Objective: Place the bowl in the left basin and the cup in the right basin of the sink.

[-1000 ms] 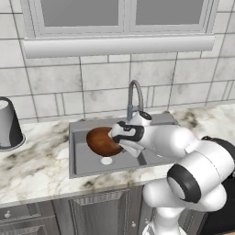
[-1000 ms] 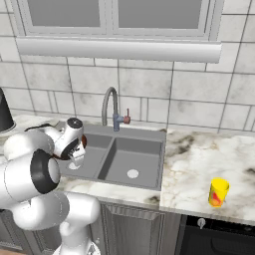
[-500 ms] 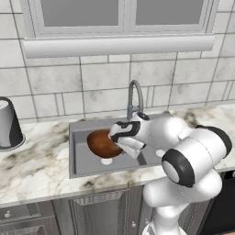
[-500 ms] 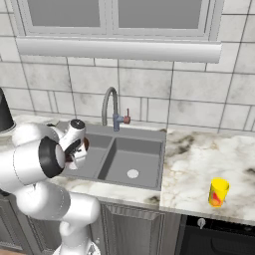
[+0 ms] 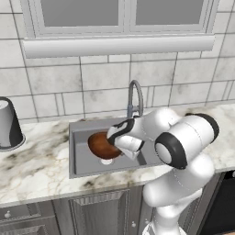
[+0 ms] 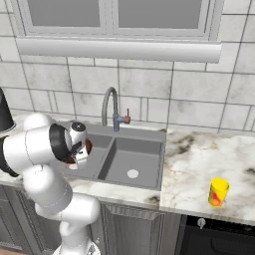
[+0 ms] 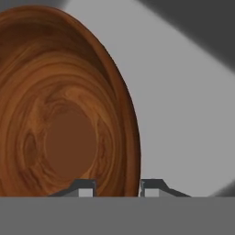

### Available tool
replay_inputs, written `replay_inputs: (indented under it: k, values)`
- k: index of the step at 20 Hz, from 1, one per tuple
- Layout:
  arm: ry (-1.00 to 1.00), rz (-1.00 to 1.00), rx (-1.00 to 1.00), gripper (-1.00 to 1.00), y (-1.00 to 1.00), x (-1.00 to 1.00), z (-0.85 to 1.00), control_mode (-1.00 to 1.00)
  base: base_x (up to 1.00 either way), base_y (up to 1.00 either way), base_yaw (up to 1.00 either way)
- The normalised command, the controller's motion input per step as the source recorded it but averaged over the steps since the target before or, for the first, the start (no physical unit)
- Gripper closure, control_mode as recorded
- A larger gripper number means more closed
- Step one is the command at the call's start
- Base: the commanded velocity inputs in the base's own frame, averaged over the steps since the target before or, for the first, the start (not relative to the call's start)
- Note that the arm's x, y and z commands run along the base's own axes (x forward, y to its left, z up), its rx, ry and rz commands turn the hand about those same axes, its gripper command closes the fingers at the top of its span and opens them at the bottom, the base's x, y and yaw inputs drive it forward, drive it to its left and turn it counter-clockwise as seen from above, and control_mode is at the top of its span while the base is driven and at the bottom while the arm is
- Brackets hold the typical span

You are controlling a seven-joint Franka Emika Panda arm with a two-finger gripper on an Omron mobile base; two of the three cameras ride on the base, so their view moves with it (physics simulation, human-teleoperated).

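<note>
- One round, shiny, reddish-brown wooden bowl [image 5: 102, 145] is what we see inside the left basin [image 5: 85, 161] of the dark grey two-part sink [image 6: 149, 133].
- In the left base view we see the bowl tipped up on its side, just above the round pale drain [image 5: 106, 161] in that basin.
- Our end effector [image 7: 117, 187] is clamped on the bowl's rim. In the hand view one dark finger [image 7: 82, 187] is inside the bowl and the other finger sits outside it, with the rim in between.
- In the hand view we see the swirly wood grain of the bowl's inside, and the flat grey basin floor beside it.
- The small, slim, bright yellow cup [image 6: 218, 192] stands upright on the marbled white stone tabletop [image 6: 209, 159], well apart from the sink on its right side.
- The right basin [image 6: 133, 158] of the sink has a round pale drain [image 6: 132, 173] in its floor.
- An arched grey faucet [image 6: 111, 107] stands at the back of the sink, with a small red handle beside it.
- A big pale grey cylinder with a black side [image 5: 8, 124] stands on the tabletop to the left of the sink.
- Behind the sink we see a wall of pale grey tiles [image 6: 189, 94] and a window with a white sill [image 5: 117, 45].
</note>
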Motion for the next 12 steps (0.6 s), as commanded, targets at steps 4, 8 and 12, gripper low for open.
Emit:
replay_inputs:
  k: [4,8,12]
  values:
    - [0.00,-0.05,-0.03,1.00,0.00,0.18,-0.29,-1.00,0.00,0.00,0.00]
    - [0.00,-0.05,-0.02,1.00,0.00,0.12,-0.27,-1.00,0.00,0.00,0.00]
    - [0.00,-0.04,-0.01,1.00,0.00,0.10,-0.27,-1.00,0.00,0.00,0.00]
